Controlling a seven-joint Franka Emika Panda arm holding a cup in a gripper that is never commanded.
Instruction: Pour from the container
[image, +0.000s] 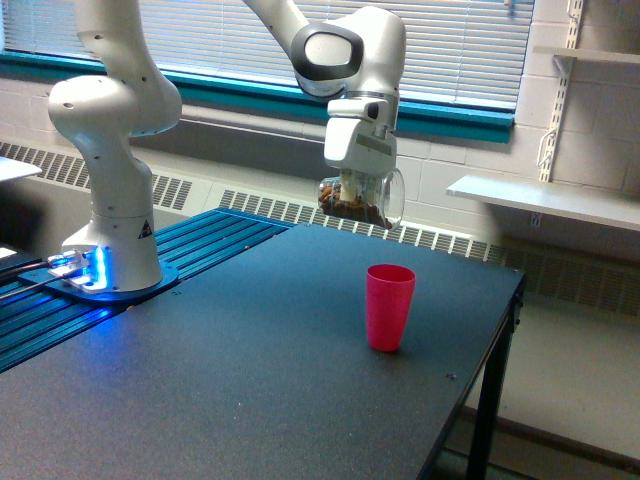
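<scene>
The gripper (352, 186) is closed on the clear handled container (362, 198), held tilted above the pink cup (389, 306). Container appears rigid, smooth, probably fragile; brown contents add little weight. Maintain the firm sidewall grip

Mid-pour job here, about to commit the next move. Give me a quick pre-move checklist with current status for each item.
1. Grip: gripper holds the clear container; looks secure, ok.
2. Contents: brown material sits low in the tipped container, none seen falling; ok.
3. Target: pink cup stands upright on the black table, mouth open; ok.
4. Alignment: container's mouth faces the exterior view's right and appears above the cup; depth from a single view, cannot tell.
5. Height: clear gap between container and cup rim, no contact; ok.
6. Spill path: nothing else seen on the table near the cup; ok.
</scene>
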